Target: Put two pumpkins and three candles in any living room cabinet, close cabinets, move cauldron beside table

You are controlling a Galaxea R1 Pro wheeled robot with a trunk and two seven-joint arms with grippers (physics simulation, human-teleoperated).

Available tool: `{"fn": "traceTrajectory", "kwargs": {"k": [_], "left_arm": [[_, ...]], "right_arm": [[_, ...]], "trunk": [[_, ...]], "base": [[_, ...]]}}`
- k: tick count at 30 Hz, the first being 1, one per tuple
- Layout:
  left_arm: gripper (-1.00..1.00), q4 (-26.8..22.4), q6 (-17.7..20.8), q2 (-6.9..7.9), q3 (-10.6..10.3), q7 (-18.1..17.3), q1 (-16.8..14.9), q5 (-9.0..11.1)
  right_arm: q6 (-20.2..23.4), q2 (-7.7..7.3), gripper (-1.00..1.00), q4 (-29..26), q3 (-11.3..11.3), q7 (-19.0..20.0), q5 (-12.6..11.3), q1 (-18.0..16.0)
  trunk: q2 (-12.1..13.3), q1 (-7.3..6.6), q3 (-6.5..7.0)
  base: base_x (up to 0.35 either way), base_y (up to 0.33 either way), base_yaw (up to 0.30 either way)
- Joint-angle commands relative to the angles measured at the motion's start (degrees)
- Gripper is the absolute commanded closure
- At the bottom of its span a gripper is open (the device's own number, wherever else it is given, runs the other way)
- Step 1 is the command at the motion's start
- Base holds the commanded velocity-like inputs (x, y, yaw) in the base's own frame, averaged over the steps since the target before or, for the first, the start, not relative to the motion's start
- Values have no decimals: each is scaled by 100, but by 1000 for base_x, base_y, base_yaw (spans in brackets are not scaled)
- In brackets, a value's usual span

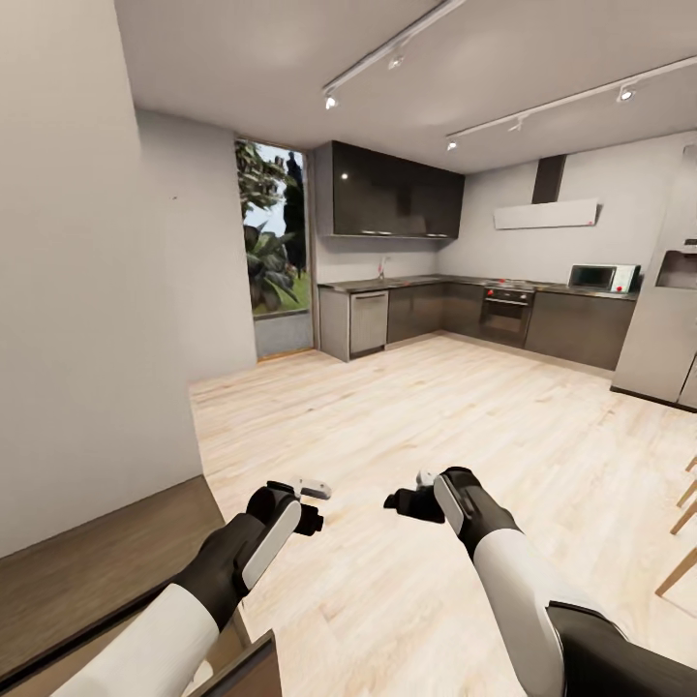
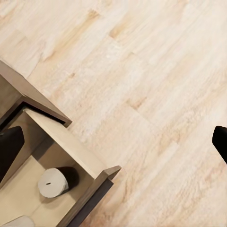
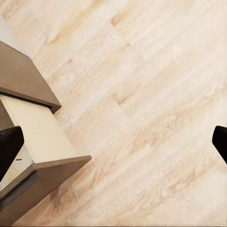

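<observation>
Cabinet [image 1: 116,542] drawer sits open near-left, a candle [image 2: 53,182] inside, probably below left tool [image 1: 312,503]; both tools look spread, empty.

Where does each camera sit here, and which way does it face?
Head view: on the head, facing the kitchen; both arms, left hand, right hand.
Left wrist view: looks down at the floor and open cabinet holding a candle; dark fingertips.
Right wrist view: looks down likewise; fingertips.
Both wrist views share cabinet and floor.
</observation>
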Motion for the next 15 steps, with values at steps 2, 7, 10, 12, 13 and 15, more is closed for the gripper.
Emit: {"fn": "traceTrajectory", "kwargs": {"k": [2,7,10,12,13,15], "left_arm": [[-100,-1,11,2,-9,60,-5,58],[-100,-2,11,2,-6,59,-5,56],[-100,1,11,2,-9,59,-5,53],[-100,-1,11,2,-11,58,-5,54],[-100,-2,11,2,-9,58,-5,53],[-100,-5,11,2,-7,58,-5,54]], "right_arm": [[107,5,-100,-17,-37,18,14,0],[168,5,-100,-26,-38,19,11,1],[174,5,-100,-23,-38,23,9,0],[177,5,-100,-23,-38,26,8,2],[177,5,-100,-23,-38,26,8,2],[178,5,-100,-22,-38,27,8,3]], "trunk": [[-3,0,-7],[-3,0,-6],[-3,0,-5],[-3,0,-4],[-3,0,-4],[-3,0,-4]], "base": [[0,0,-1],[-6,-18,-26],[-43,-106,-174],[-60,-149,-240],[-65,-162,-259],[-49,-139,-272]]}}
